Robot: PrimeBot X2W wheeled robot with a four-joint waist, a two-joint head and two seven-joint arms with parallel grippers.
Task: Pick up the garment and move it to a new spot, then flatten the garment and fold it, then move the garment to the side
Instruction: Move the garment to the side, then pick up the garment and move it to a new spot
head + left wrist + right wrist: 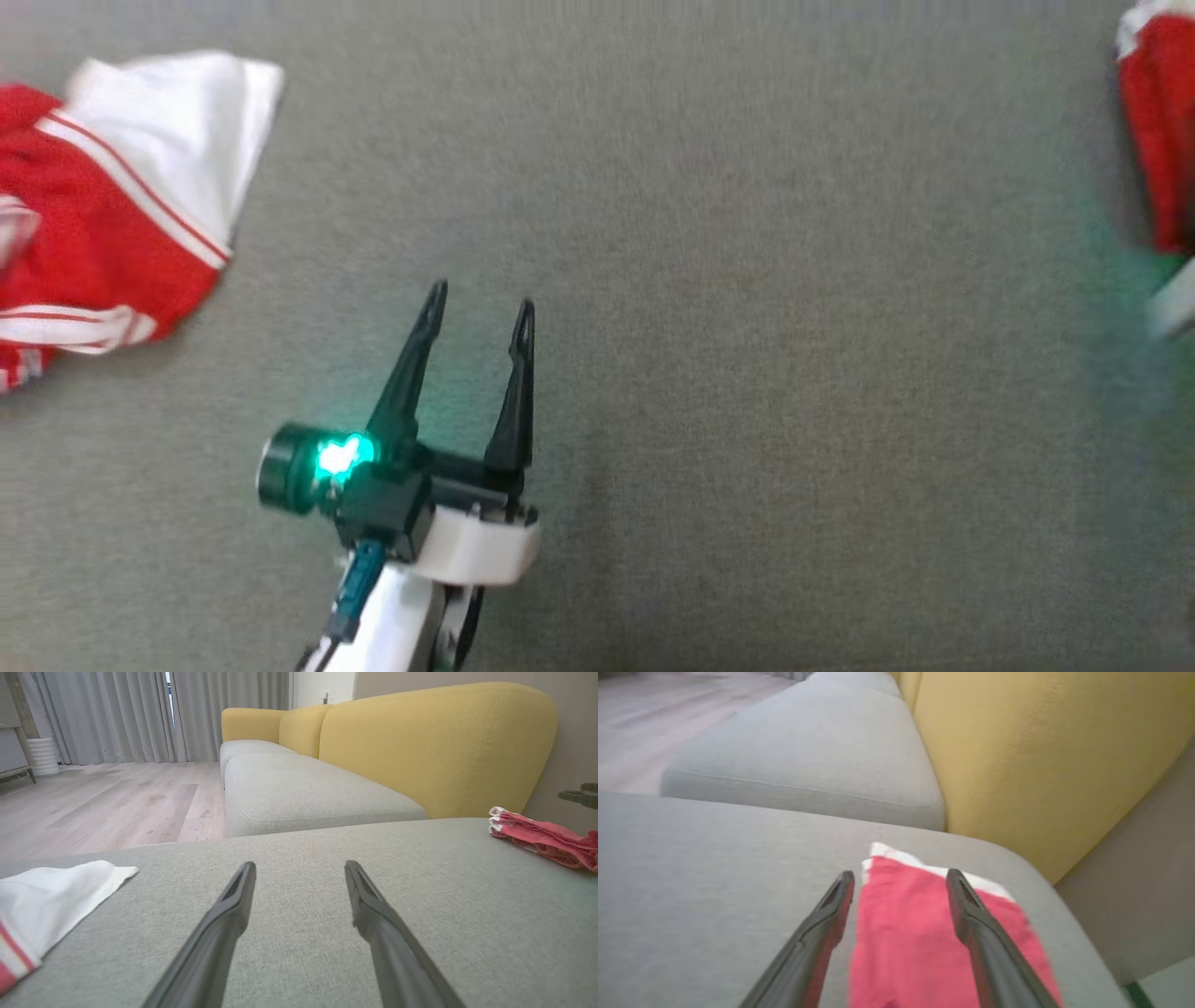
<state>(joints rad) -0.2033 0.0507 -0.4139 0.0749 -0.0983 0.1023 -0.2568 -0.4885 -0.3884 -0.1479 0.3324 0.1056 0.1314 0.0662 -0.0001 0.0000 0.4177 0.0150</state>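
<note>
apparently finishing the move-aside step, with the folded garment lying at the right edge of the grey cushion under a wide-open, empty right gripper, left gripper open too; next, lifting clear without dragging the fold.

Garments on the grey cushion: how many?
2. One crumpled red-and-white fabric garment at the head view's left edge; one folded red-and-white fabric garment at its right edge. Others may be off-frame.

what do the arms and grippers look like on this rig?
The left gripper has two long, dark, tapering fingers with slotted tips on a black body, with a dark-green cylinder carrying a glowing green light at its side. Behind sit a white wrist collar, a white forearm and a teal cable. The right gripper shows the same dark tapering fingers.
</note>
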